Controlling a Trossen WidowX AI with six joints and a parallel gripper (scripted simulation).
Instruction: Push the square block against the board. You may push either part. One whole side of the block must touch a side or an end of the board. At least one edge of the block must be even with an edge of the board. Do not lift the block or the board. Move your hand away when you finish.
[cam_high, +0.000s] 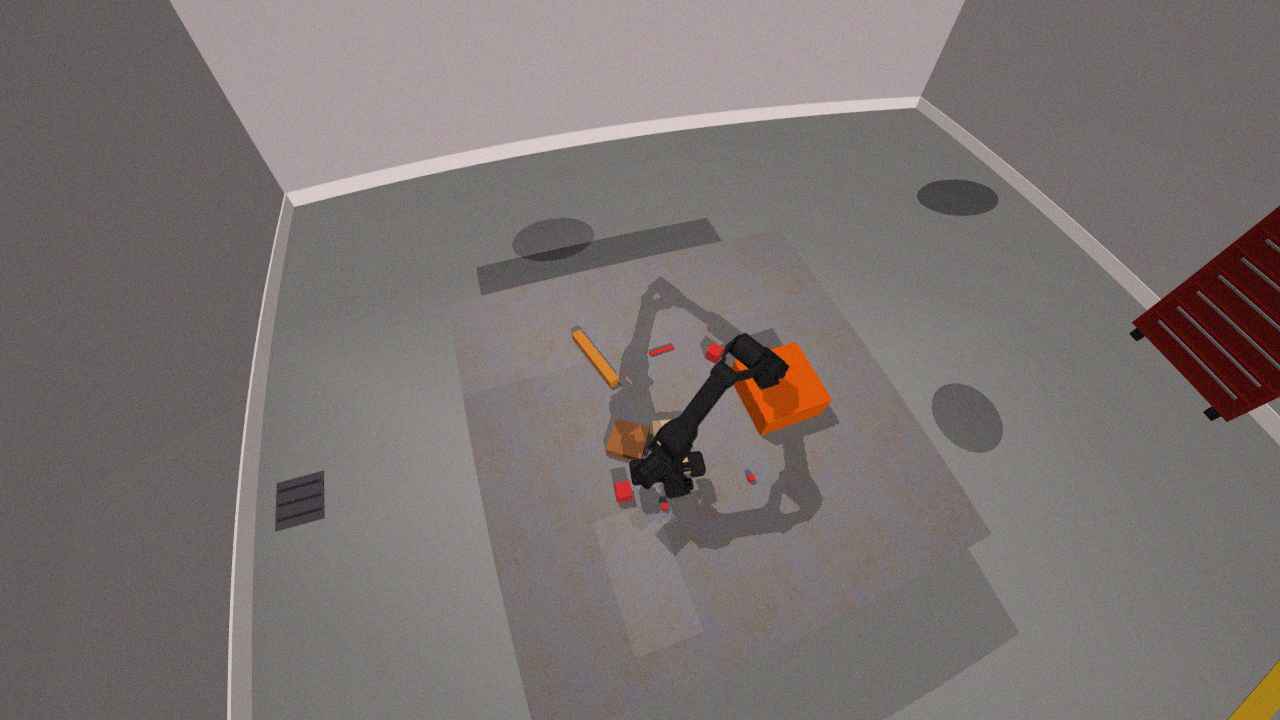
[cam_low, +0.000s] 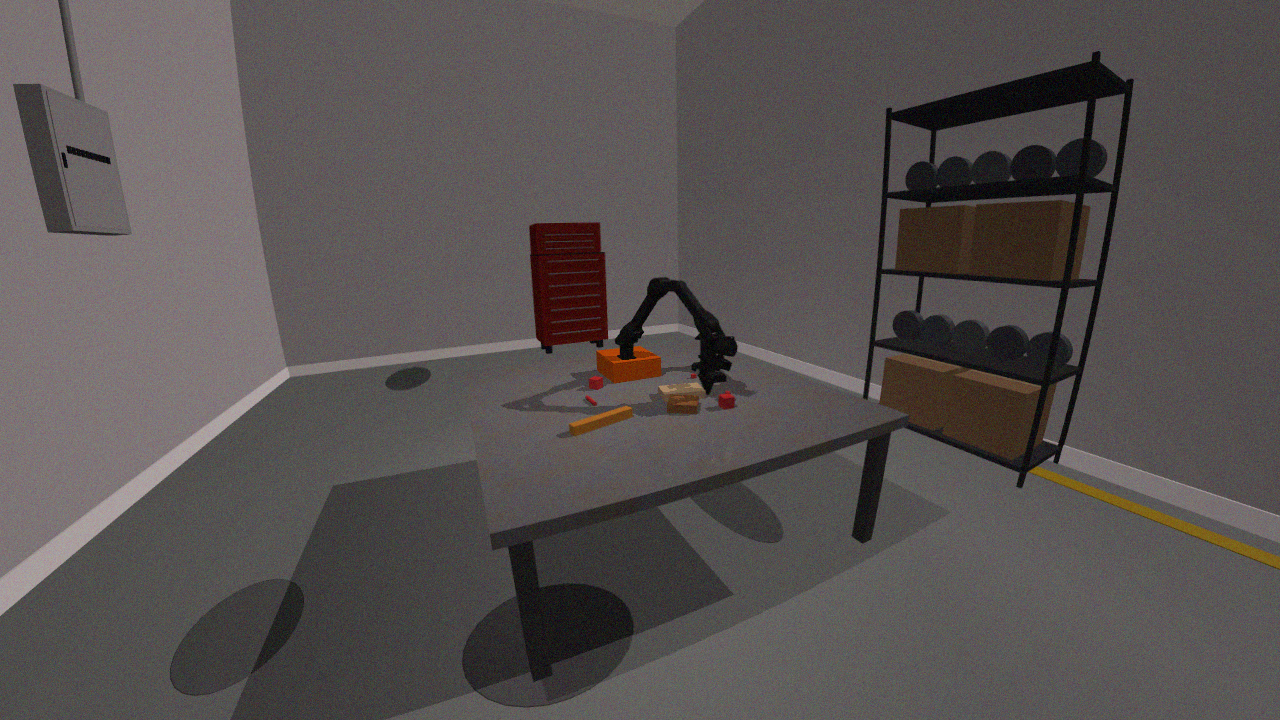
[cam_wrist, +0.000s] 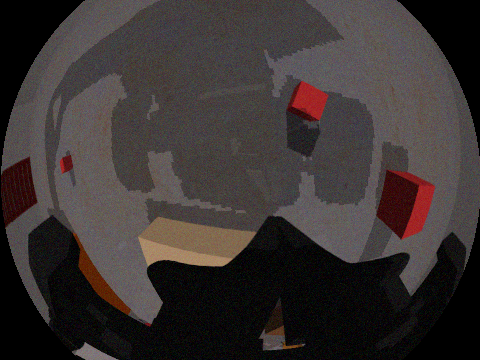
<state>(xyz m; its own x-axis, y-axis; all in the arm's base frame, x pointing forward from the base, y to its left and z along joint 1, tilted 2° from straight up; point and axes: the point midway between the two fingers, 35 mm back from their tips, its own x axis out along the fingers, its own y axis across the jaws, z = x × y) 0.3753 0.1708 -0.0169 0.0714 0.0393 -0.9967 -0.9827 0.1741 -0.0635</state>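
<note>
Our pincer (cam_high: 662, 476) (cam_low: 708, 386) (cam_wrist: 275, 226) has its fingers together with nothing between them, pointing down near the brown block (cam_high: 627, 439) (cam_low: 682, 405) (cam_wrist: 274, 322), on its right in the exterior view. We cannot tell whether the tips touch the table (cam_high: 572, 573) (cam_low: 698, 456) (cam_wrist: 110, 220). The pale board (cam_high: 661, 424) (cam_low: 680, 390) (cam_wrist: 200, 241) lies just behind the block in that view, partly under our arm in the top view; we cannot tell whether their sides meet or any edges line up.

Also in the exterior view, we see a larger red cube (cam_high: 623, 491) (cam_low: 726, 401) (cam_wrist: 406, 204) just right of the block. The yellow-orange bar (cam_high: 595, 358) (cam_low: 600, 420) lies to the block's left and nearer us, with a thin red stick (cam_high: 661, 350) (cam_low: 590, 400) left of the block too. Farther behind the block and to its left, our arm (cam_high: 707, 401) (cam_low: 660, 285) stands on the orange box (cam_high: 801, 398) (cam_low: 633, 368).
</note>
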